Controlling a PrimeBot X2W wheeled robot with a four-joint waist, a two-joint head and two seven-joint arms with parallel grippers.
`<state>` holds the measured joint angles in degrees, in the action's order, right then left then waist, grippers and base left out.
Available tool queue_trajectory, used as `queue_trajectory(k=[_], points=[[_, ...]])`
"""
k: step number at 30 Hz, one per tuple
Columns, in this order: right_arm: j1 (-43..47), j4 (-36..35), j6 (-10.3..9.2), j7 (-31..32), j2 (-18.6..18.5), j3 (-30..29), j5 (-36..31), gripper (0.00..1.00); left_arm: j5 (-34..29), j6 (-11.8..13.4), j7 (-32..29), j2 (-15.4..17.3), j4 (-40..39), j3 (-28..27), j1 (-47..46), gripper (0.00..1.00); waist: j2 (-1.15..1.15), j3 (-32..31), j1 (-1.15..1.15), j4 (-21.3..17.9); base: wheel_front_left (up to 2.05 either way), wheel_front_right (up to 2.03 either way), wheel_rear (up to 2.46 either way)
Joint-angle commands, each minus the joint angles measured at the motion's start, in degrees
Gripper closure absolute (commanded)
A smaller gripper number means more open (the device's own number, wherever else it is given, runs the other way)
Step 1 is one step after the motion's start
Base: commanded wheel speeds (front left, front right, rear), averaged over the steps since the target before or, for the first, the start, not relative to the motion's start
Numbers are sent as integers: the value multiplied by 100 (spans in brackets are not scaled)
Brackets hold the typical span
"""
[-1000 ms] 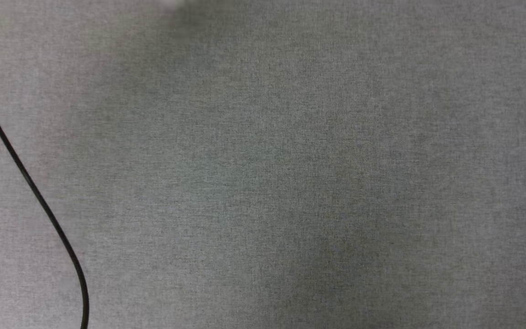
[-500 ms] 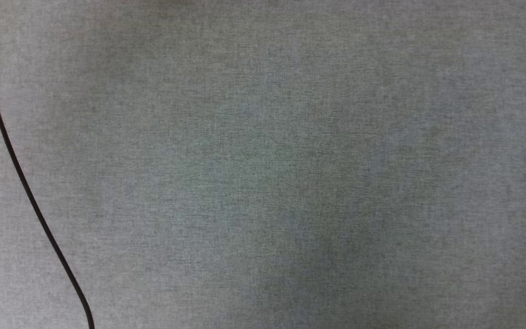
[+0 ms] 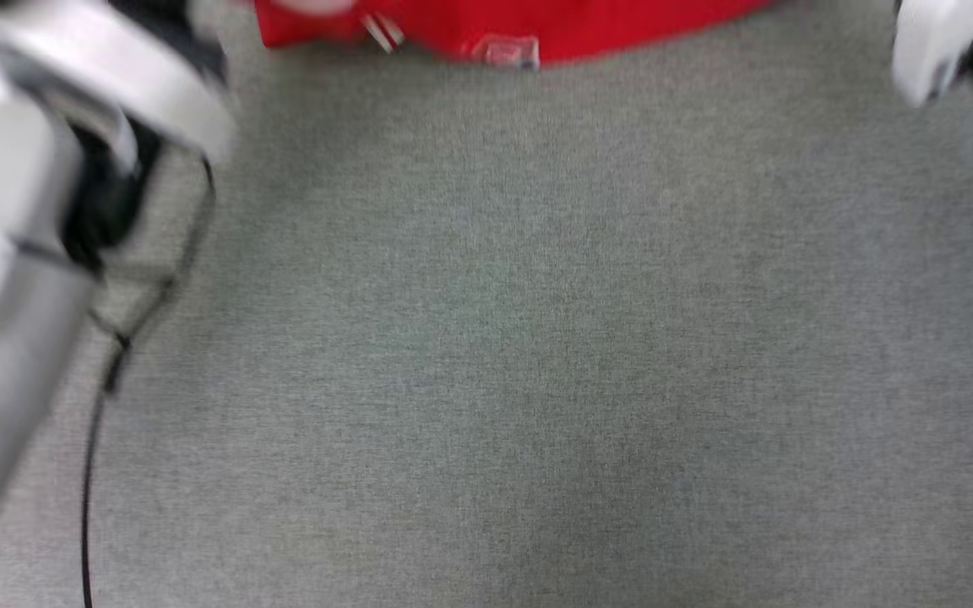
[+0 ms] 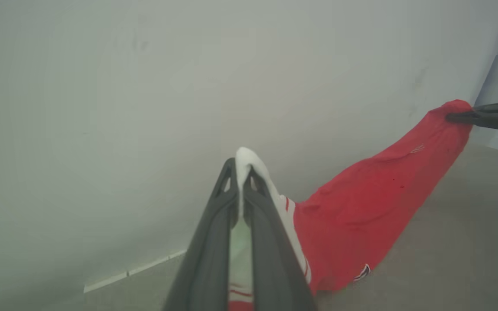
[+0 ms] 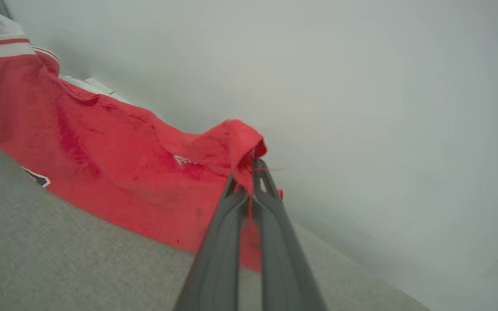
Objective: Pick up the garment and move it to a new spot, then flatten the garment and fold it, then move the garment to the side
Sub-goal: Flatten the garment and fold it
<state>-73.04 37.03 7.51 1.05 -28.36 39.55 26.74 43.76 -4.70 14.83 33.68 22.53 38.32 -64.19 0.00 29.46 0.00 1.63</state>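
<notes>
The garment (image 3: 503,25) is a red jersey showing along the top edge of the blurred head view, above the grey fabric surface (image 3: 537,338). In the left wrist view my left gripper (image 4: 238,166) is shut on its white sleeve (image 4: 249,160), and the red body (image 4: 374,203) stretches off to the right. There the right gripper's dark fingers (image 4: 486,116) pinch its far end. In the right wrist view my right gripper (image 5: 253,167) is shut on a bunched red corner (image 5: 236,142). The garment (image 5: 102,151) sags between the two grips, its lower edge reaching the surface.
My pale left arm (image 3: 47,169) fills the head view's left side, and the right arm (image 3: 934,42) shows at the top right. A black cable (image 3: 91,456) runs down the lower left. A plain pale wall (image 4: 145,86) stands behind the garment.
Both arms have come down, bringing the red garment's edge and themselves into the head picture. Before, it showed grey fabric and the black cable.
</notes>
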Motion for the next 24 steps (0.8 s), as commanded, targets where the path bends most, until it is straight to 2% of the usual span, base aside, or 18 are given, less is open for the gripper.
queue_trajectory(k=[1,7,11,15,24], points=[[338,-108,-4,-29,-96,46,105,100,33,103,32,40,-209,58,482,100,0,-259,0,29,0,0,0],[1682,-562,-4,0,-505,157,404,100,152,496,40,281,-975,237,2053,100,0,-810,0,96,0,0,0],[2644,-785,-5,36,-704,-51,665,100,403,765,31,441,-1404,313,3082,100,0,-1210,0,87,0,0,0],[3606,-1029,-4,84,-764,-327,875,100,756,1044,33,534,-1702,296,4053,100,0,-1620,0,69,0,0,0],[5532,-1660,-4,379,-827,-1055,952,100,1250,1441,45,646,-2218,235,5821,100,0,-2287,0,118,0,0,0]])
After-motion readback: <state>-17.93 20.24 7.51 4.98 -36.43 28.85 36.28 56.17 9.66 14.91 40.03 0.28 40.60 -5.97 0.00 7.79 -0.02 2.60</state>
